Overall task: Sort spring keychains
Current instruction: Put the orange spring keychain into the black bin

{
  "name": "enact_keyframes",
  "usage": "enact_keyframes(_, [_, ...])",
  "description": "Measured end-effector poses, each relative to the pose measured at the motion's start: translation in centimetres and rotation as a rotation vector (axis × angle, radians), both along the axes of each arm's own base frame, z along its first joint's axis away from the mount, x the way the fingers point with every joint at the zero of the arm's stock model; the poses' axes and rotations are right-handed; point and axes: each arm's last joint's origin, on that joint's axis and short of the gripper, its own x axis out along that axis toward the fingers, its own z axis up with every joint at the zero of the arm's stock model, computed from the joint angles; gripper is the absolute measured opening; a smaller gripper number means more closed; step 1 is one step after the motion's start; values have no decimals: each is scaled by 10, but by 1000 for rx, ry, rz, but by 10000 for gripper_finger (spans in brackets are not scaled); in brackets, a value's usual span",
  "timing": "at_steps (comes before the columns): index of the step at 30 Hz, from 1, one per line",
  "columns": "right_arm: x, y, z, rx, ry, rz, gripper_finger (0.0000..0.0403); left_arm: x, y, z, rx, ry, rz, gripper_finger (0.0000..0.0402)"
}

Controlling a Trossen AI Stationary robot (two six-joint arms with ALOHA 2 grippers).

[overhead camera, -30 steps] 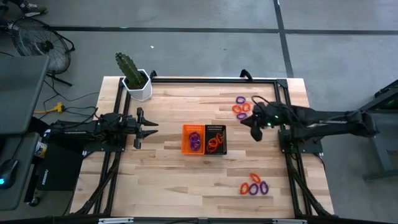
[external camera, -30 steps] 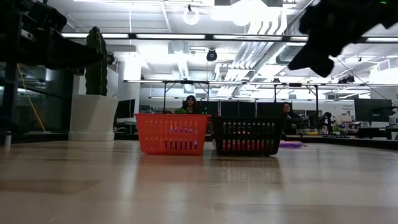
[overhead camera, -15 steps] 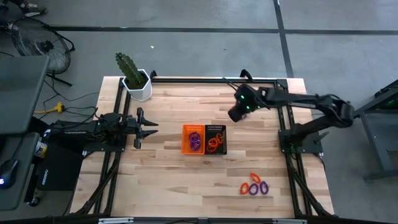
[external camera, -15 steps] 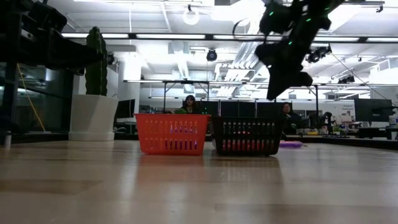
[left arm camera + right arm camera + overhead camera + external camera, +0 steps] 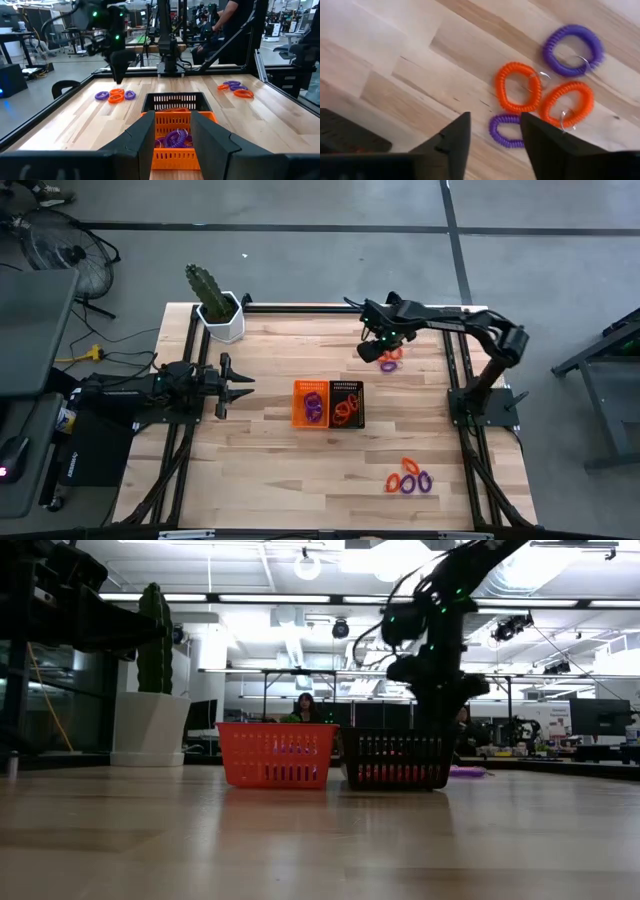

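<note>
Two bins, one orange (image 5: 310, 403) and one black (image 5: 347, 403), sit touching at the middle of the wooden counter (image 5: 270, 460), with bare wood open all round them, purple keychains in the orange one and orange ones in the black. The right claw (image 5: 371, 350) hangs over the far right part of the counter, near the back rail, fingers spread and empty, above four loose keychains (image 5: 530, 95), while another cluster (image 5: 409, 479) lies near the front right edge. The left claw (image 5: 240, 386) waits with fingers apart at the left side, pointing toward the bins, and a potted cactus (image 5: 216, 306) stands at the far left corner.
</note>
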Motion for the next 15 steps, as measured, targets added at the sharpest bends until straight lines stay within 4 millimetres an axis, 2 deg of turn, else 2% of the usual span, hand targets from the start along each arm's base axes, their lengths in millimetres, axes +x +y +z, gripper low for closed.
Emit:
enact_keyframes(4, [11,-6,-16,19,40,120,211,0,0,0,0,0,0,122])
enact_keyframes(7, [16,-9,-26,39,64,215,231,0,0,0,0,0,0,122])
enact_keyframes(11, [17,-13,-36,38,107,257,238,0,0,0,0,0,0,122])
enact_keyframes(15, [16,-15,-37,3,147,250,236,0,0,0,0,0,0,122])
